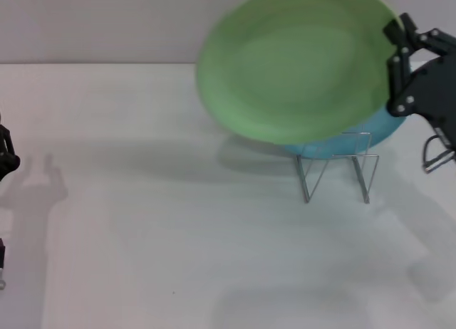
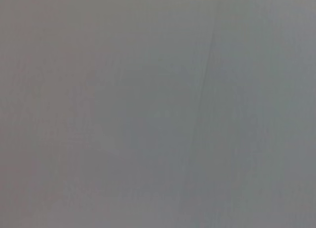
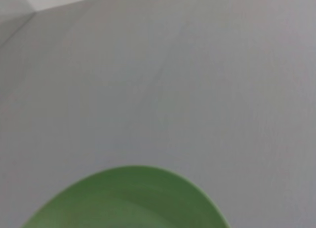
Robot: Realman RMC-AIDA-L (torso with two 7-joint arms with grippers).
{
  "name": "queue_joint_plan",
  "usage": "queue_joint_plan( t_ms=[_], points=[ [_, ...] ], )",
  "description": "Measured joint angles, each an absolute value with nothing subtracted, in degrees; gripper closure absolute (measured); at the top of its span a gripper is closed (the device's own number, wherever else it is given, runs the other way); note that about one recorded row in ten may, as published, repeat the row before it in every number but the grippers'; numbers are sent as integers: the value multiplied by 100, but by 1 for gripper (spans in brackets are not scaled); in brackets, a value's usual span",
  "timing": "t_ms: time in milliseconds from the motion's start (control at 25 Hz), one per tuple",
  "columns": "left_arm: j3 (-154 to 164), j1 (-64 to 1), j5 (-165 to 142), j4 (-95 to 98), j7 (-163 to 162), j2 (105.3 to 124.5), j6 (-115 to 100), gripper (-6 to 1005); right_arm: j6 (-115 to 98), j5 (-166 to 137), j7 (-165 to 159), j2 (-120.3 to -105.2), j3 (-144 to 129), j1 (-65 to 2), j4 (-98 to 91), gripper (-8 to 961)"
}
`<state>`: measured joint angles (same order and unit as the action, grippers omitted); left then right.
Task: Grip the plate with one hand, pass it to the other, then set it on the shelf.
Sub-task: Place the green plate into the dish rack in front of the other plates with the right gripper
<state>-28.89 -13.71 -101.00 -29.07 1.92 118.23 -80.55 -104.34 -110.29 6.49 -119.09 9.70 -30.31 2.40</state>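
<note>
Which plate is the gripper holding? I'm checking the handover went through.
The light green plate, gripped at its edge by the right gripper and held in the air; the sky-blue plate already sits in the wire rack.

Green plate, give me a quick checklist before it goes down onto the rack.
1. Grip: right end effector clamps the green plate at its rim. Ok.
2. Plate clear of table: held in the air. Ok.
3. Position: plate hangs above the wire rack, offset toward the robot's left. Not ok yet.
4. Free slot: a blue plate already stands in the rack; open loops hidden. Cannot tell.
5. Left end effector out of the way at table's left edge. Ok.
</note>
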Motion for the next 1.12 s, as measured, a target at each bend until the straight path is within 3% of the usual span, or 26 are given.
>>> queue_joint_plan(
  t_ms=[1120],
  points=[
    [-2851, -1348, -10107, -3192, 8, 11848, -7998, 704, -10663, -11066, 454, -11809, 713, -2934, -1600, 926]
  ],
)
